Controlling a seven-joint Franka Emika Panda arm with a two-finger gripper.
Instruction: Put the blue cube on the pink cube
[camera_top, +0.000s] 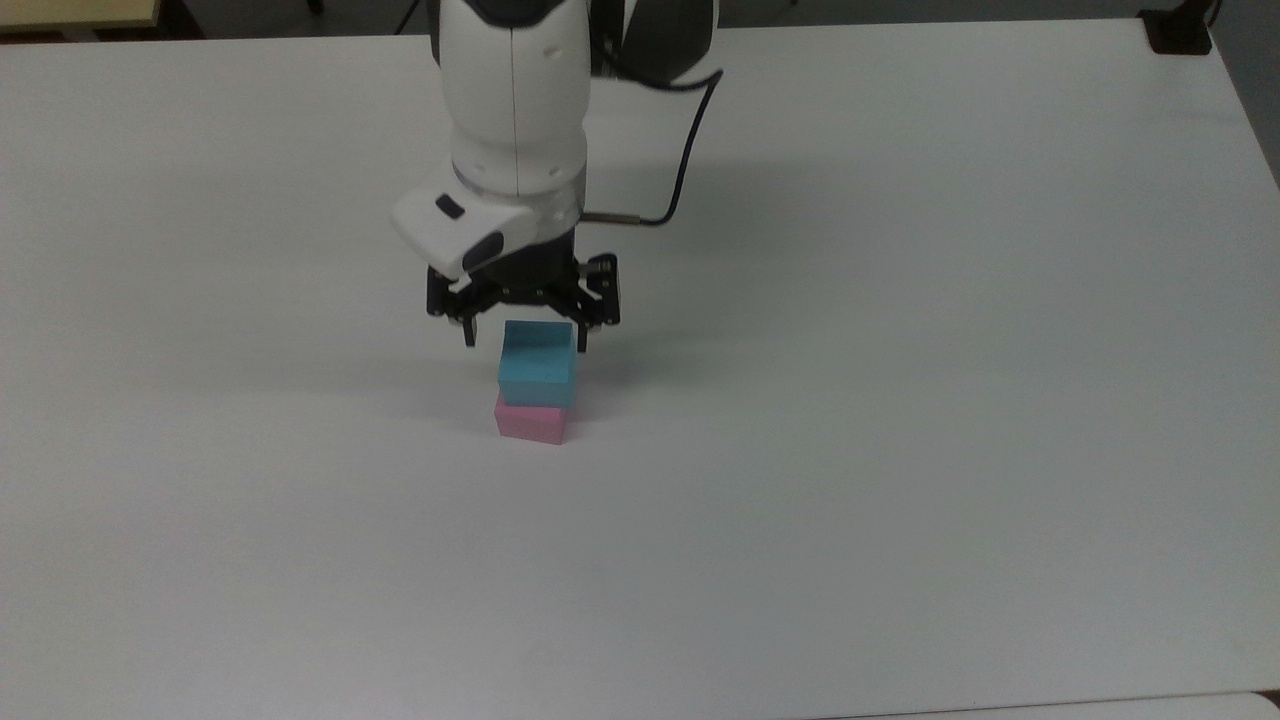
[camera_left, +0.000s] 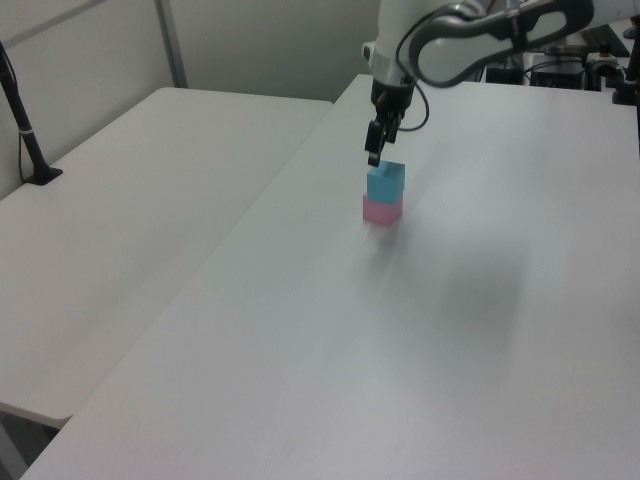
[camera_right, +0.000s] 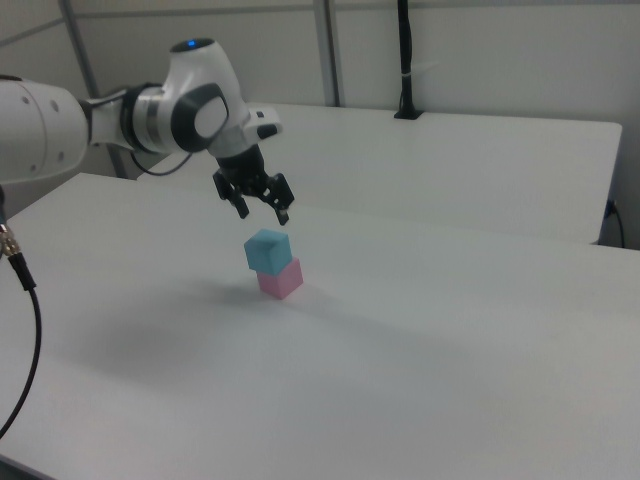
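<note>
Though half-covered, pink cube (camera_top: 530, 422) under blue cube (camera_top: 537, 365)

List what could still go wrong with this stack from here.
1. The blue cube sits on the pink cube slightly off-square; in the top view its right edge overhangs a little, so a bump might topple it.
2. The open gripper hangs just above the stack; a sideways move before it rises further might clip the blue cube.
3. The table looks smooth, so a nudge could slide the whole stack.
</note>
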